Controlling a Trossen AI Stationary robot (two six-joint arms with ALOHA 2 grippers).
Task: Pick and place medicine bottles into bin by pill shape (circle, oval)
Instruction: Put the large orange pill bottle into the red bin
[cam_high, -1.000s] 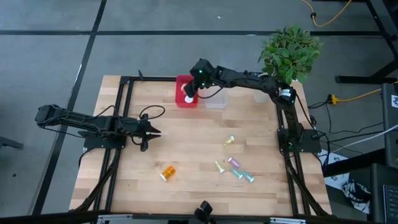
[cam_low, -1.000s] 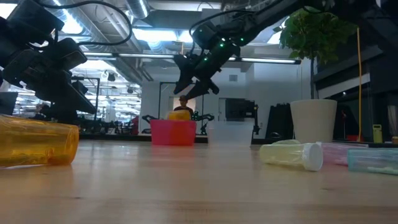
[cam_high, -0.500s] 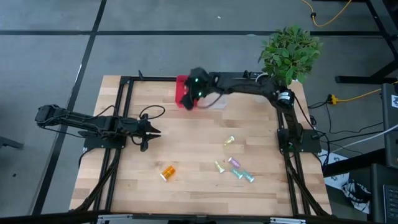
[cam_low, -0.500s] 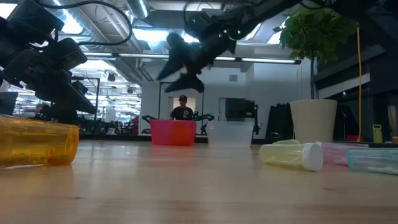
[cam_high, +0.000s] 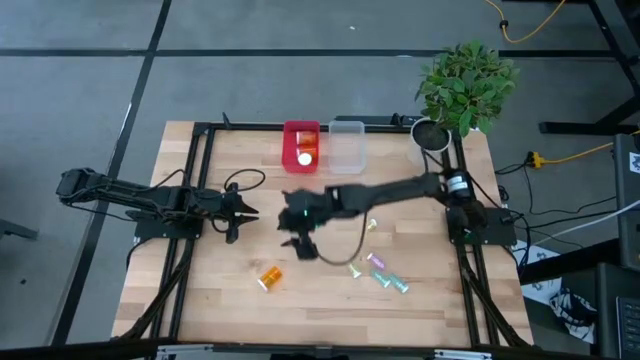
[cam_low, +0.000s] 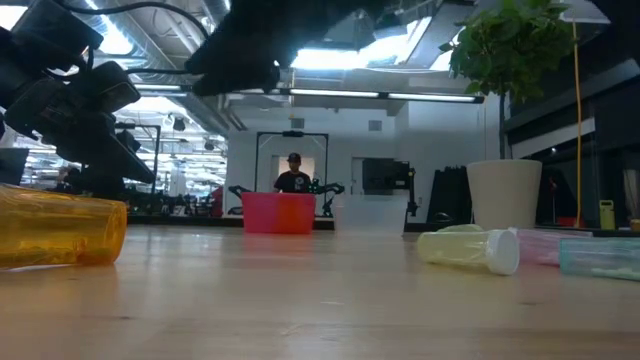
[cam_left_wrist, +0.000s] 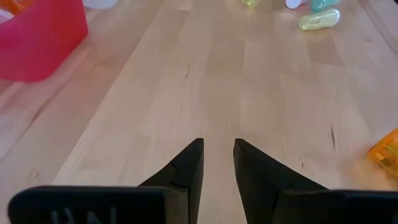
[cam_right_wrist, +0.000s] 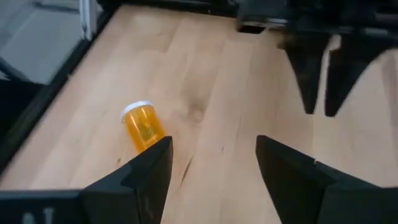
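Observation:
My right gripper (cam_high: 300, 242) (cam_right_wrist: 211, 162) hangs open and empty above the middle of the table. An orange bottle with a white cap (cam_high: 270, 277) (cam_right_wrist: 144, 127) (cam_low: 60, 230) lies on its side nearer the near edge, ahead of the fingers. Another orange bottle (cam_high: 305, 155) lies inside the red bin (cam_high: 290, 135). Several pale vials lie on their sides at the near right: yellow (cam_high: 369, 227), yellow-green (cam_high: 353, 268), purple (cam_high: 376, 260), teal (cam_high: 383, 279). My left gripper (cam_high: 243, 212) (cam_left_wrist: 217, 144) waits at the table's left, its fingers a little apart, empty.
A clear bin (cam_high: 346, 147) stands right of the red bin at the far edge. A potted plant (cam_high: 465, 85) stands at the far right corner. Black frame rails (cam_high: 200, 180) run along the table's sides. A person (cam_low: 293, 175) stands in the room beyond.
My right gripper has swung away from above the red bin toward the table's near edge and a little left, and now hangs over the middle near the loose orange bottle. The orange bottle seen at the bin's rim a second ago now lies inside the bin.

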